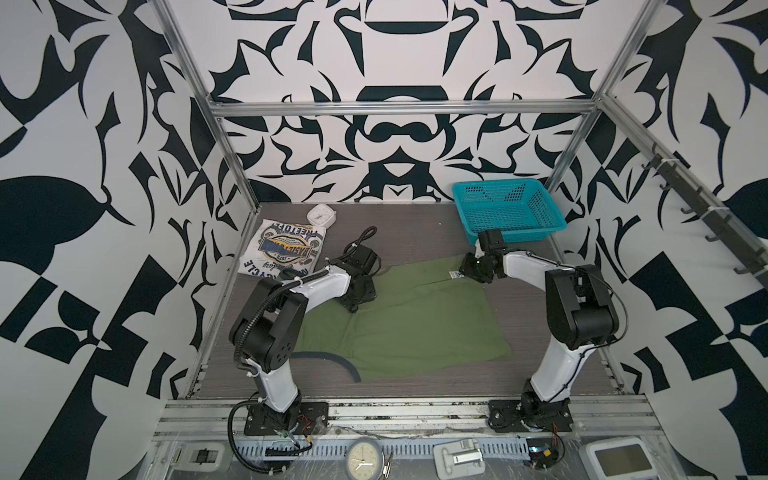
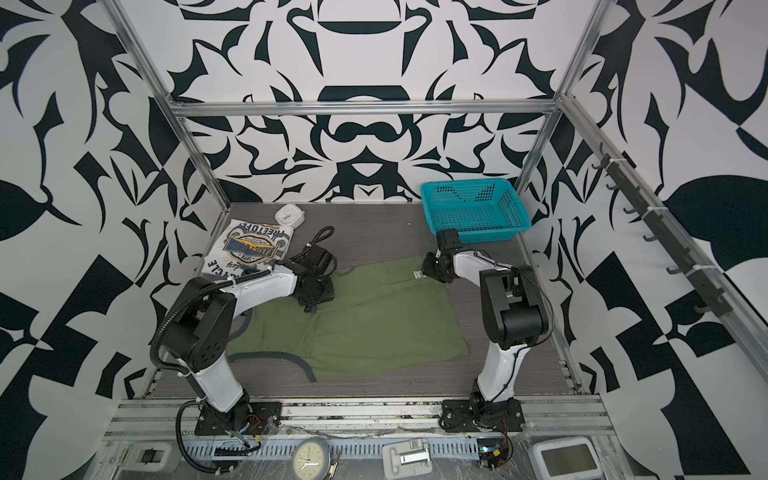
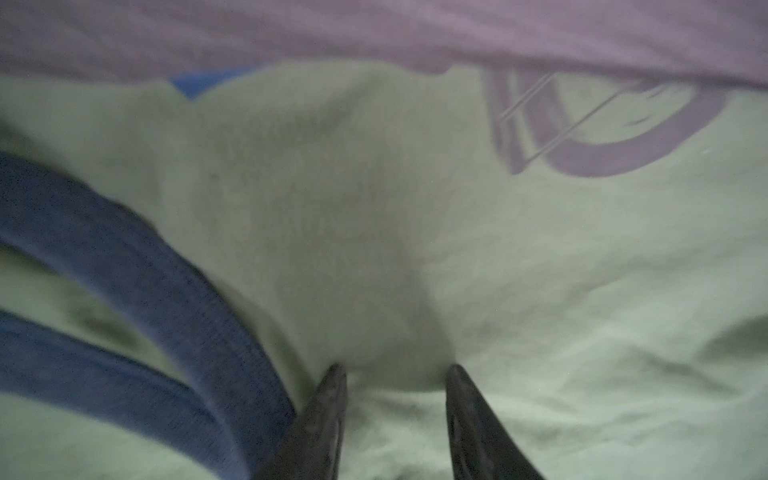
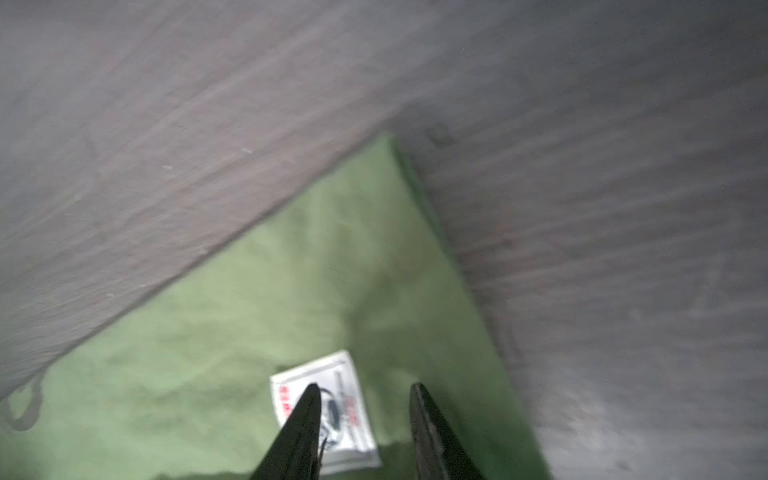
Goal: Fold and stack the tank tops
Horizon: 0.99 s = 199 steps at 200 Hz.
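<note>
Here, the green tank top (image 1: 415,320) lies spread on the middle of the worktop (image 1: 415,232), partly folded. The white tank top (image 1: 286,249) sits folded at the far left, likely the base of the stack. My left jaws stand apart on the green cloth beside its dark trim (image 3: 166,291). My right jaws stand apart over its far right corner by the label (image 4: 353,415), seemingly placed for the next fold.

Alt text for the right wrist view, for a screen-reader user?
The right pincer, jaws apart and holding nothing, hangs over a corner of the green tank top, one fingertip in front of its white label. Grey wood-grain table fills the rest; the picture is blurred.
</note>
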Motion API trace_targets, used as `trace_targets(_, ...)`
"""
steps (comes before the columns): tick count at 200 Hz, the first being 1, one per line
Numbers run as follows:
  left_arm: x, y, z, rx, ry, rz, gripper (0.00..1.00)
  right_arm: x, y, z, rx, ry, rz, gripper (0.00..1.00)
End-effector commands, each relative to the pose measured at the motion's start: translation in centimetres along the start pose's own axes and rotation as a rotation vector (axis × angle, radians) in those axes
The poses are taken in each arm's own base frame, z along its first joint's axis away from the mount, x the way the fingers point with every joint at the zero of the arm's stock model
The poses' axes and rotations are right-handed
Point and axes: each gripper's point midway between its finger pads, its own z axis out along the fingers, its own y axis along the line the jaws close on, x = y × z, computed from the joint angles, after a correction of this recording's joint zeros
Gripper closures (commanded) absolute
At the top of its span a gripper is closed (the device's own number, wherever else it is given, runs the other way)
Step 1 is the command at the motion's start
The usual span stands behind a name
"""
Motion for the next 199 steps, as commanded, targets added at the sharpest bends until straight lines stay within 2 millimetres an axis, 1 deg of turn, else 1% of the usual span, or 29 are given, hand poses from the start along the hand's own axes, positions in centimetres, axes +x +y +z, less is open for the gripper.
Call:
trace_targets(1,2.3,0.8,1.2,-0.001,0.067,-0.031,0.58,0.9,-2.3,-0.6,0.071,0.018,0.052,0.64)
trace_targets(21,3.2,0.5,1.0,0.004,0.073,-0.018,0.57,1.9,-4.4,-0.9,0.109,0.034,0.115,0.65)
trace_targets(42,3.0,-0.2,-0.4,0.033,0.050,-0.012,0.56,2.7,-6.9,-1.6,0.140,0.031,0.176,0.66)
trace_targets(55,2.1,-0.5,-2.0,0.049,0.013,-0.014,0.53,2.9,-8.1,-2.2,0.155,0.020,0.199,0.66)
trace_targets(68,0.3,0.0,-4.1,0.033,-0.050,-0.017,0.47,3.2,-8.8,-2.5,0.161,0.014,0.213,0.66)
trace_targets(72,-0.4,0.3,-4.8,0.019,-0.072,-0.022,0.45,3.2,-8.8,-2.6,0.159,0.011,0.215,0.66)
trace_targets(80,-1.8,1.8,-6.0,-0.023,-0.106,-0.057,0.41,3.3,-8.9,-2.8,0.157,0.007,0.215,0.66)
trace_targets(97,-4.7,6.3,-8.0,-0.108,-0.149,-0.199,0.35,3.1,-8.7,-3.0,0.151,-0.001,0.212,0.66)
trace_targets(118,-7.1,12.0,-9.1,-0.156,-0.161,-0.391,0.30,2.8,-8.3,-3.2,0.134,-0.011,0.214,0.65)
trace_targets(133,-8.6,14.6,-9.3,-0.148,-0.174,-0.486,0.27,2.7,-7.8,-3.5,0.104,-0.018,0.206,0.65)
trace_targets(150,-10.3,16.5,-9.0,-0.133,-0.181,-0.543,0.26,2.5,-7.3,-4.2,0.082,-0.035,0.197,0.65)
trace_targets(174,-12.7,16.8,-7.6,-0.107,-0.155,-0.535,0.26,2.1,-6.4,-5.1,0.036,-0.056,0.185,0.65)
trace_targets(199,-13.4,17.5,-6.1,-0.166,-0.113,-0.540,0.26,2.4,-5.9,-5.4,0.011,-0.054,0.180,0.65)
